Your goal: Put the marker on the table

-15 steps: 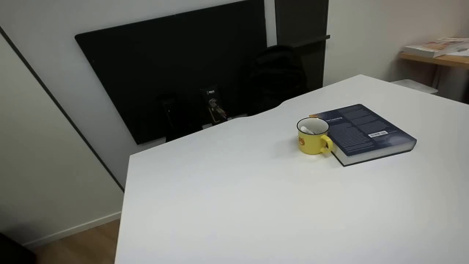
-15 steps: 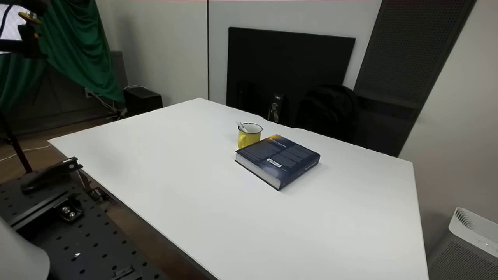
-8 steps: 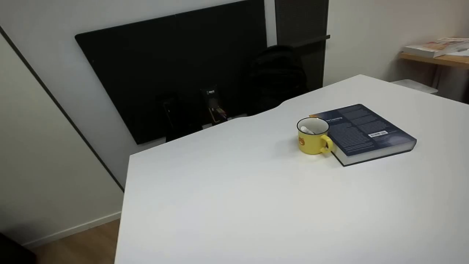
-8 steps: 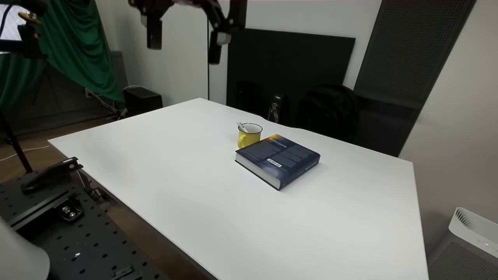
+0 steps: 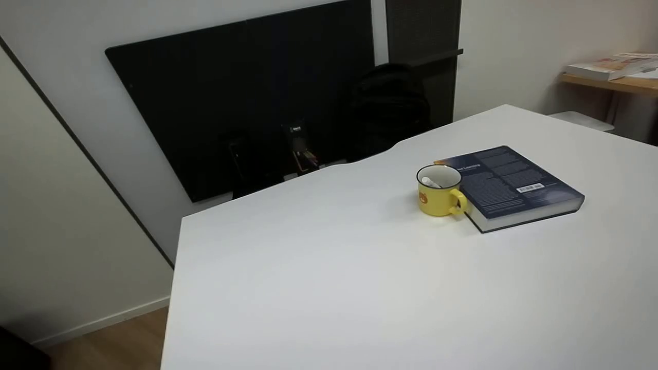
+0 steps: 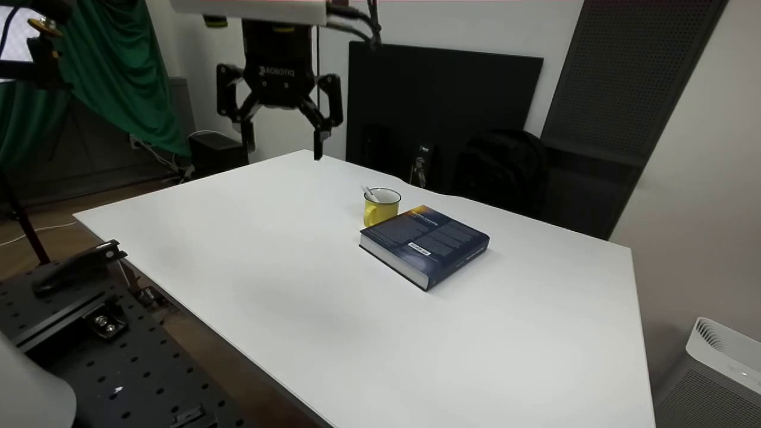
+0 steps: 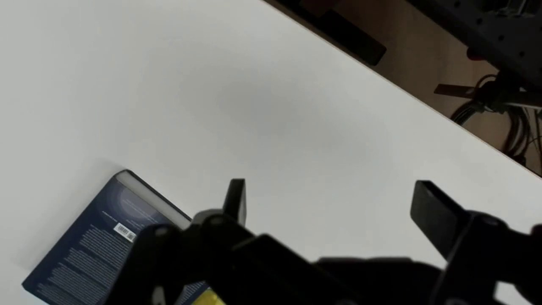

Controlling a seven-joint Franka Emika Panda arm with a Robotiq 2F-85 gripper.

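In an exterior view, a Robotiq gripper hangs, fingers spread, higher than and apart from the pale marker; a green curtain drapes beyond the white table, and the marker leans in a yellow mug. In an exterior view, the mug, marker inside, stands near the table's curved edge, just beside a dark blue book. In the wrist view, the parted fingers hang over the table, its straight edge at upper right, the book at lower left.
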